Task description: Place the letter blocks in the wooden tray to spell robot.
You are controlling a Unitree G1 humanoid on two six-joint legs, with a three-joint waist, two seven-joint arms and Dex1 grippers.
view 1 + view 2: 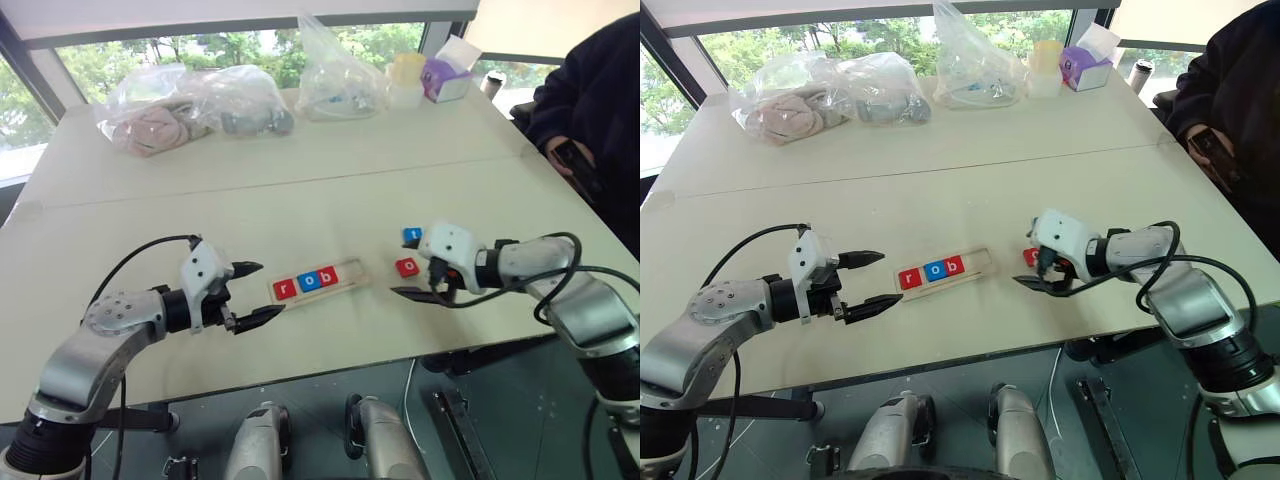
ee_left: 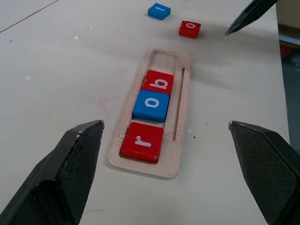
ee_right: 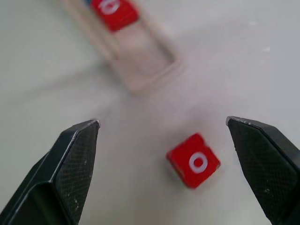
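Observation:
The wooden tray (image 1: 349, 271) lies near the table's front edge, between my two grippers. It holds three letter blocks in a row: a red r (image 1: 284, 290), a blue o (image 1: 306, 283) and a red b (image 1: 327, 276). Its right end is bare. A red o block (image 1: 407, 267) and a blue t block (image 1: 412, 235) lie loose on the table to the right of the tray. My right gripper (image 3: 162, 121) hovers open just over the red o block (image 3: 193, 160), holding nothing. My left gripper (image 2: 164, 124) stands open at the tray's left end, empty.
Clear plastic bags (image 1: 190, 108) with soft items, a purple box (image 1: 445, 78) and a pale cup (image 1: 406, 80) stand along the table's far side. A person in dark clothing (image 1: 595, 110) sits at the right edge. The table's front edge (image 1: 330, 375) runs just below the grippers.

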